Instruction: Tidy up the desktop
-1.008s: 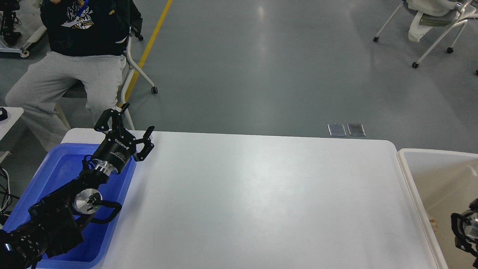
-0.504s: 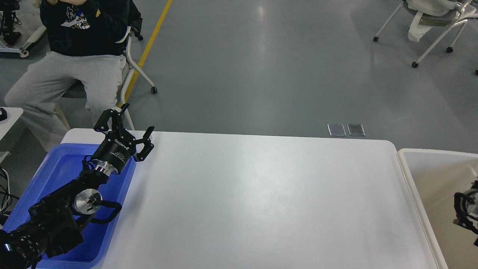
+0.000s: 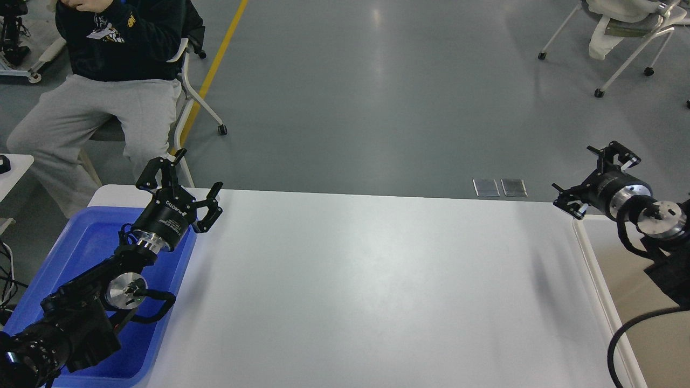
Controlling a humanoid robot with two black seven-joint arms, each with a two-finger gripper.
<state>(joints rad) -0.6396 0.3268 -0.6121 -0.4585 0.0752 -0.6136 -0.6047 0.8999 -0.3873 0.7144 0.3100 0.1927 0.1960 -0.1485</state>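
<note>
The desktop [image 3: 366, 291] is a wide white tabletop with rounded corners and nothing lying on its surface. My left gripper [image 3: 190, 178] is open and empty, held above the far left corner of the desktop, over the far right edge of the blue tray [image 3: 81, 248]. My right gripper [image 3: 579, 175] is open and empty, raised above the far right corner of the desktop, beside the beige-white tub [image 3: 598, 269].
A seated person [image 3: 102, 102] in grey trousers is just beyond the far left corner. A white chair [image 3: 630, 32] stands on the grey floor at the far right. Two metal floor plates [image 3: 500, 187] lie behind the table's far edge.
My right arm has swung up from low inside the tub at the right edge to the far right corner of the desktop. My left arm has stayed put.
</note>
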